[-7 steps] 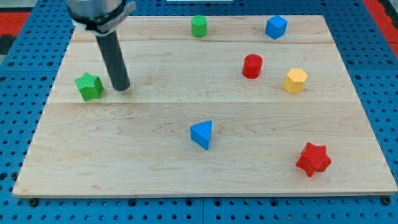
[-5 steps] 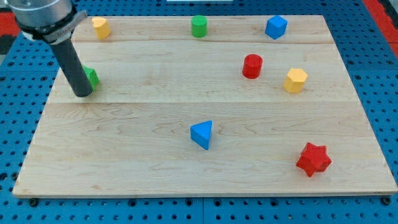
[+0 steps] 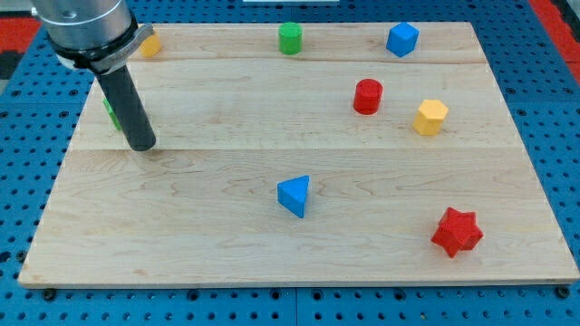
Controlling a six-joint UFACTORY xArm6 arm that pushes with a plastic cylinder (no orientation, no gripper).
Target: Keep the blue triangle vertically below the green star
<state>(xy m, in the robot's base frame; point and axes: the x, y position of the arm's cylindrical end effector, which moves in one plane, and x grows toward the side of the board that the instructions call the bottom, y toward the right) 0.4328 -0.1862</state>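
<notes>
Jaws are absent: only my tip (image 3: pixel 142 146) is seen, holding nothing, at the frame's left, almost hiding the green star (image 3: pixel 111 114) behind the rod. The blue triangle (image 3: pixel 294 196) lies lower centre, well apart, so alignment is judged undone.

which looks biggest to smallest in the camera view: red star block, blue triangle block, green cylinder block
1. red star block
2. blue triangle block, clearly smaller
3. green cylinder block

The first two sit nearer the view's bottom, possibly closer to the camera, so true sizes are unsure.
</notes>
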